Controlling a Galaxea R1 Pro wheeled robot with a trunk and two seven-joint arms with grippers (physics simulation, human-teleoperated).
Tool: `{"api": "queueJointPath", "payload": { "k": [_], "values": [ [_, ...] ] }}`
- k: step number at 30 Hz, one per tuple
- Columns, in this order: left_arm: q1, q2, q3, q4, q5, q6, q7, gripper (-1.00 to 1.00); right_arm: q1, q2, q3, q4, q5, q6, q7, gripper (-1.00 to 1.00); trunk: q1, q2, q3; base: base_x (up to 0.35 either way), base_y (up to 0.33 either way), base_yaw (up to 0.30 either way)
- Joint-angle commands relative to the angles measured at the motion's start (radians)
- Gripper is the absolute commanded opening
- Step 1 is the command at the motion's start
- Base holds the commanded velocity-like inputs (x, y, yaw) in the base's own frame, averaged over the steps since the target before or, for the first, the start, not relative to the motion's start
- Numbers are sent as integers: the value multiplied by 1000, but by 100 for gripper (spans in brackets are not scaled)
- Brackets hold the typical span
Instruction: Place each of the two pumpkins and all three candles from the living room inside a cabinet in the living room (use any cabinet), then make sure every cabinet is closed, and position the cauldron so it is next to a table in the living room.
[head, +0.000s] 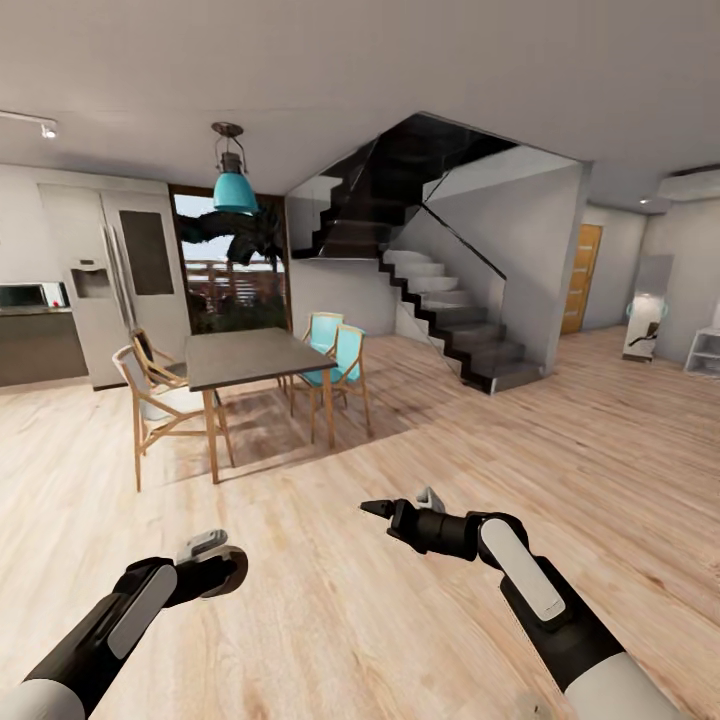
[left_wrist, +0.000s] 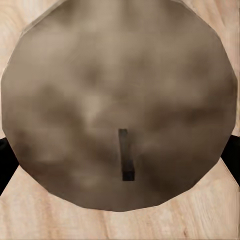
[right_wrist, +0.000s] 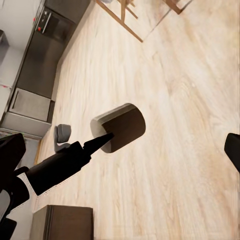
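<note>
My left gripper (head: 213, 572) is shut on a brown cylindrical candle (head: 224, 572), held low over the wood floor at the lower left of the head view. In the left wrist view the candle's round top (left_wrist: 120, 90) with its dark wick sits between the black fingers (left_wrist: 4, 162). The right wrist view has the same candle (right_wrist: 122, 126) at the tip of the left arm. My right gripper (head: 377, 509) hovers open and holds nothing, with its fingers (right_wrist: 233, 150) wide apart. The pumpkins, cabinet, cauldron and living-room table are out of view.
A dining table (head: 250, 355) with wooden chairs (head: 150, 405) and teal chairs (head: 342, 360) stands ahead to the left. A staircase (head: 455, 325) rises ahead to the right. A fridge (head: 125, 275) and kitchen units (right_wrist: 47, 60) line the left wall. Wood floor lies ahead.
</note>
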Motion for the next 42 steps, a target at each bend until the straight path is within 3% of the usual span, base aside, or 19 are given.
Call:
{"api": "queueJointPath", "payload": {
  "k": [1,35,42],
  "values": [
    [-1,1,-3,-2,10,1,10,-100,-1,-1,2,-1,-9,0,-7,100,0,-1,-1,280,-67,-258],
    [-1,1,-2,-2,9,1,10,-100,-1,-1,1,17,-9,0,15,100,0,-1,-1,312,-2,-286],
    [-1,2,-2,-2,10,1,10,-100,-1,-1,-59,53,-8,9,12,100,0,-1,4,146,111,-269]
  ]
}}
